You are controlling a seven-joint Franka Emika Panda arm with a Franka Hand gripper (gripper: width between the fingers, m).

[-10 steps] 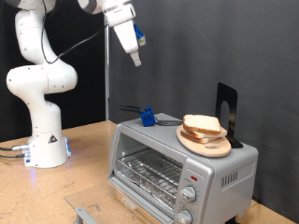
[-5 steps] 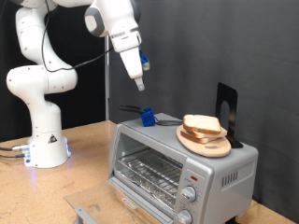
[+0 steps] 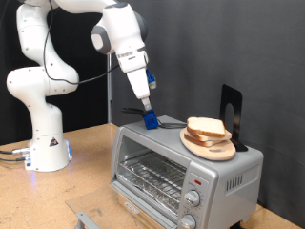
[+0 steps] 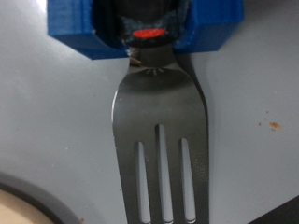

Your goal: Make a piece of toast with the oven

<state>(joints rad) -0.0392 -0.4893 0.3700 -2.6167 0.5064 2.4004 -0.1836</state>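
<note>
The silver oven (image 3: 181, 164) stands at the exterior view's lower right, its wire rack showing above the open glass door. On its top a round wooden plate (image 3: 213, 149) carries two stacked bread slices, and the upper piece of toast (image 3: 205, 126) lies flat. A slotted metal spatula (image 4: 159, 140) with a blue block (image 3: 151, 119) on its handle lies on the oven top to the left of the plate. My gripper (image 3: 146, 103) hangs just above that blue block (image 4: 75, 23), pointing down at it. Its fingers do not show in the wrist view.
A black upright stand (image 3: 232, 113) rises behind the plate. The white robot base (image 3: 43, 138) sits on the wooden table at the exterior view's left. The grey handle of the open oven door shows at the front.
The gripper has come down and moved slightly to the right, from well above the oven to just over the spatula's blue block. The toast, plate and oven have not moved.
</note>
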